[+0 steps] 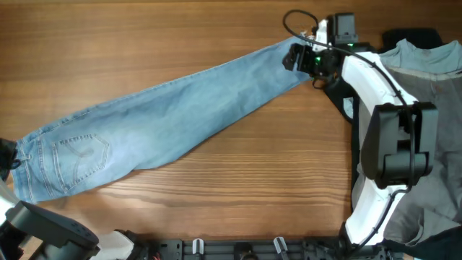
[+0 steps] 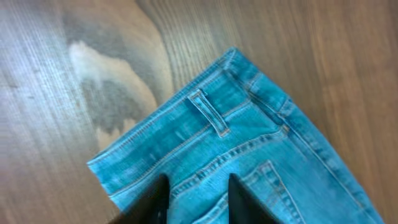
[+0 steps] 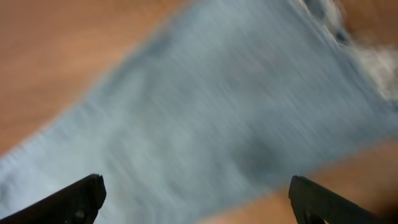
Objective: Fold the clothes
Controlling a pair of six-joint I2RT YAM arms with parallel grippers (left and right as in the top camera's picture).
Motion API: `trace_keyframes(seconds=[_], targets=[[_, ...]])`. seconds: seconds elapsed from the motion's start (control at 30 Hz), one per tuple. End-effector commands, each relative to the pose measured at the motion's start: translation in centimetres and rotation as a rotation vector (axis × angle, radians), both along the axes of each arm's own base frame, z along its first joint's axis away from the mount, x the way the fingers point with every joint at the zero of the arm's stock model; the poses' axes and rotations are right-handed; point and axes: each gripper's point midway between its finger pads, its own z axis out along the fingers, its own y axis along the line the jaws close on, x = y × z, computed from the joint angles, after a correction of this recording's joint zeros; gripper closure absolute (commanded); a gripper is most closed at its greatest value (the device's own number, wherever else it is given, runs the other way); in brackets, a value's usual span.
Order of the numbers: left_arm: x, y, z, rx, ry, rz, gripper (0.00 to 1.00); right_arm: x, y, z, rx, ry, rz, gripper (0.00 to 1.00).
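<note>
The light blue jeans [image 1: 173, 108] lie flat on the wooden table, legs stacked. They run on a slant from the waist at the lower left to the hems at the upper right. My left gripper [image 2: 198, 190] is at the table's left edge [image 1: 6, 155]. It is open over the waistband [image 2: 205, 112] near a belt loop and a back pocket, with denim showing between its fingers. My right gripper [image 1: 294, 56] is wide open [image 3: 196, 186] just above the leg ends. That view is blurred, with the frayed hem [image 3: 373, 62] at its upper right.
A grey garment [image 1: 433, 65] lies in a heap at the right edge under my right arm, with a black garment [image 1: 411, 35] behind it. Bare wooden tabletop [image 1: 238, 195] surrounds the jeans. A black rail runs along the front edge [image 1: 238, 249].
</note>
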Motion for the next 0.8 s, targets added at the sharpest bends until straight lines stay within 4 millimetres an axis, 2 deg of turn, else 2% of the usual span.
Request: trace_keyframes(seconds=[0.0,0.07,0.1,0.17,0.2,0.3,0.37,0.43,0.53,0.63,0.7,0.77], targets=[[-0.6,0.5,-0.4,0.016,0.039,0.024,0.53,-0.8,-1.1,1.1,-0.050,-0.017,0.090,0.00],[0.4,-0.4,-0.5,-0.028,-0.013,-0.008,0.52,-0.9,-2.0,0.8,-0.082,-0.006,0.067,0.00],[1.0,-1.6,-0.8,-0.087,-0.045,-0.035,0.56,-0.8,-2.5,0.7,-0.101,-0.003,0.047,0.00],[1.9,-3.8,-1.3,-0.187,-0.080,-0.084,0.67,-0.1,-3.6,0.7,-0.154,-0.027,0.019,0.00],[2.3,-5.0,-2.1,-0.216,-0.062,-0.115,0.73,1.1,-4.5,0.6,-0.203,-0.066,-0.006,0.00],[2.6,-6.9,-4.2,-0.245,-0.023,-0.179,0.95,3.1,-4.8,-0.3,-0.219,-0.128,-0.017,0.00],[2.5,-8.0,-5.6,-0.260,-0.008,-0.197,0.96,3.7,-5.0,-1.3,-0.230,-0.135,-0.026,0.00],[2.0,-9.3,-7.7,-0.285,0.012,-0.210,0.91,4.2,-5.1,-3.2,-0.226,-0.130,-0.027,0.00],[1.1,-10.5,-8.9,-0.318,0.039,-0.245,0.83,3.8,-4.9,-5.8,-0.217,-0.087,-0.017,0.02],[1.7,-11.0,-8.8,-0.334,0.009,-0.277,0.73,3.5,-3.5,-6.8,-0.143,-0.068,0.022,0.13],[2.1,-11.3,-8.7,-0.346,-0.011,-0.304,0.73,3.2,-1.9,-6.6,-0.056,-0.068,0.063,0.40],[2.7,-11.9,-8.5,-0.364,-0.043,-0.356,0.73,3.1,-0.8,-6.2,0.005,-0.075,0.091,0.64]])
